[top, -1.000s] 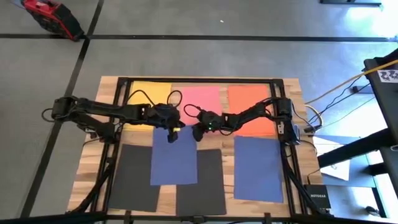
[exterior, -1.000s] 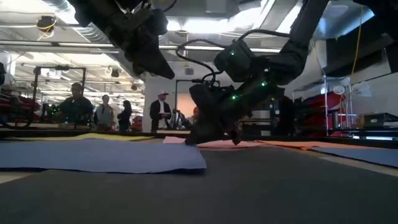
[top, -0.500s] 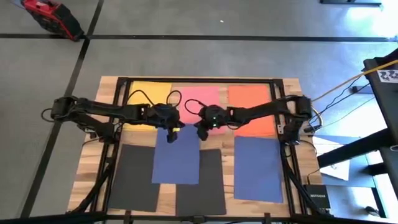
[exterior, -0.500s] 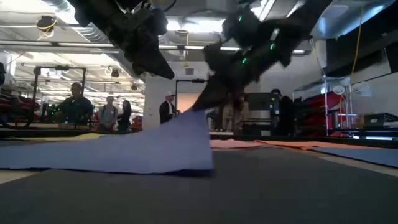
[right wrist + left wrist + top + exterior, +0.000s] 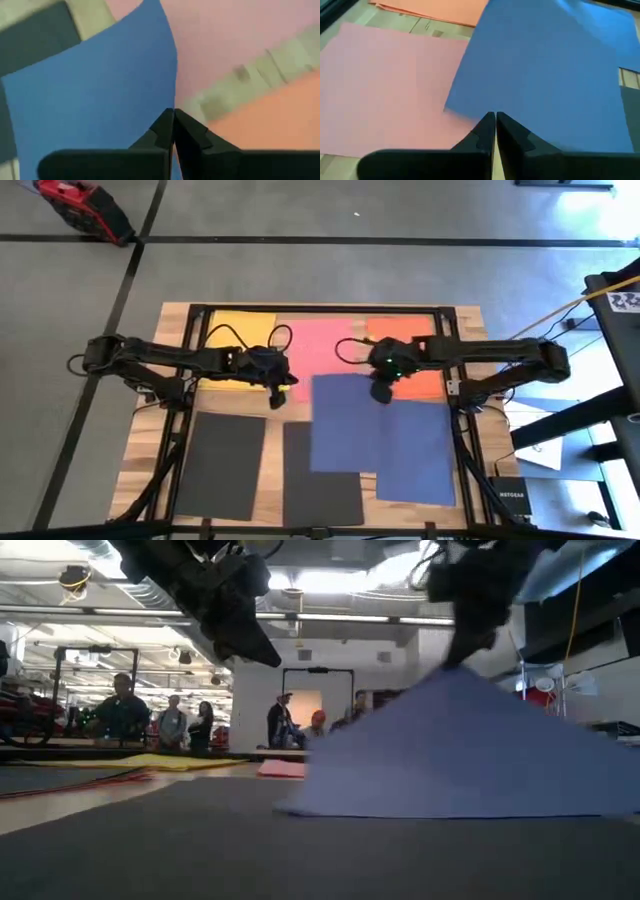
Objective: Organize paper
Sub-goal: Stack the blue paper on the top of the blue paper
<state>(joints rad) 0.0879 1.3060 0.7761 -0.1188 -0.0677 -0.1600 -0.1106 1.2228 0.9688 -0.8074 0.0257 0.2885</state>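
**Blue sheet in the air, held by one edge**

The right gripper (image 5: 381, 391) has its fingers pinched tight on a dark blue sheet (image 5: 350, 425), lifted at one side over the second blue sheet (image 5: 425, 460). It could slip or crease; it's thin, limp, matte. The left gripper (image 5: 281, 392) hovers closed and empty over the pink sheet (image 5: 325, 345).

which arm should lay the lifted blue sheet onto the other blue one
Right. The right gripper already pinches the lifted blue sheet, which overlaps the flat blue sheet. The left gripper hovers empty, jaws shut.
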